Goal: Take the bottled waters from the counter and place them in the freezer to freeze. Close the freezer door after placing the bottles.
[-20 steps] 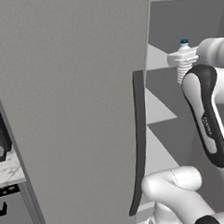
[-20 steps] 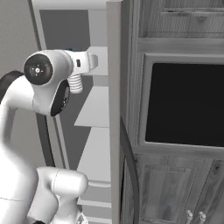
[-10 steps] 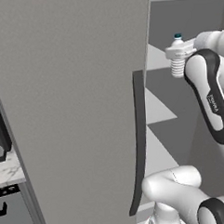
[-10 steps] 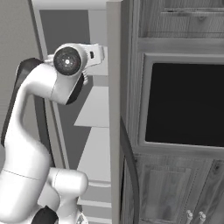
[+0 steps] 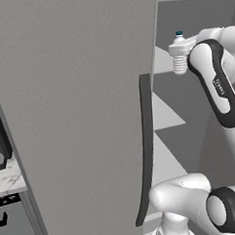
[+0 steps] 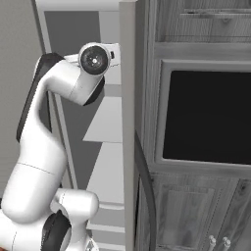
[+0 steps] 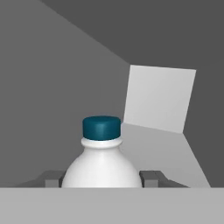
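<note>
Freezer (image 7: 157,98) — bottle (image 7: 101,162) within pincer (image 7: 103,178).

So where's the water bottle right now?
In the left base view, the bottle is upright in the robot's hand, inside the open freezer, above a shelf.

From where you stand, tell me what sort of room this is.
Most likely a home kitchen: an open freezer with pale shelves, a built-in wall oven set in grey wood cabinets, and a marble counter edge at left.
</note>
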